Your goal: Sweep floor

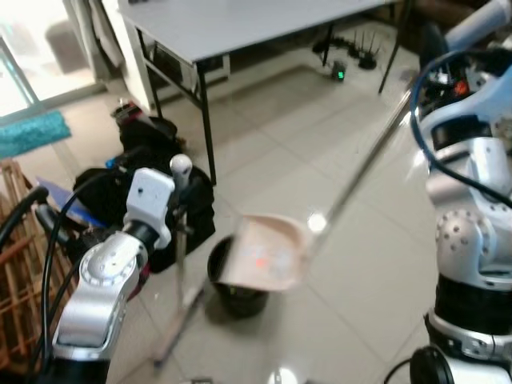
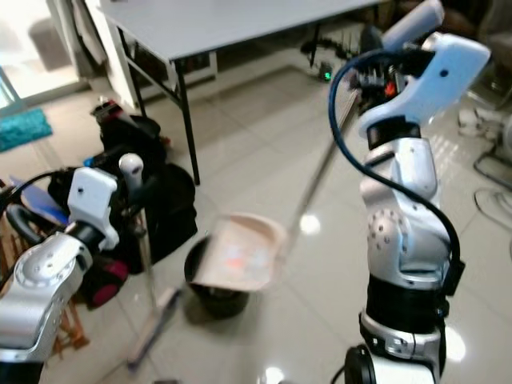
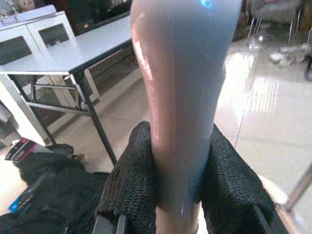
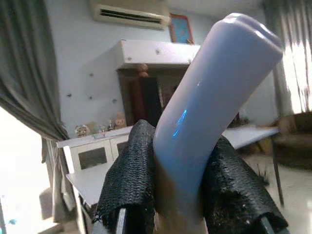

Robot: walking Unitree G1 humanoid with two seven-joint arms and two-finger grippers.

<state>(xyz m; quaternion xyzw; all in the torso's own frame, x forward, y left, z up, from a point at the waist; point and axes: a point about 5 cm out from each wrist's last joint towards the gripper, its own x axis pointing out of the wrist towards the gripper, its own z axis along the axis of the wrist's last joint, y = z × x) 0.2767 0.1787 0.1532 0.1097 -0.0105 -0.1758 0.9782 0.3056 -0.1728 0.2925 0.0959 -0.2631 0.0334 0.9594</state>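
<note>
Left gripper (image 3: 178,195) fingers clenched on broom handle (image 1: 182,232). Right gripper (image 4: 178,195) fingers clamp dustpan handle (image 2: 320,172); dustpan (image 1: 268,254) tilted over black bin (image 1: 236,296).

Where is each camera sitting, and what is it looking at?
Left eye view: head, looking down at the dustpan over the black bin; both silver arms show.
Right eye view: head, same scene.
Left wrist view: left gripper shut on the broom handle.
Right wrist view: right gripper shut on the dustpan handle.
Shared: the grey table.
</note>
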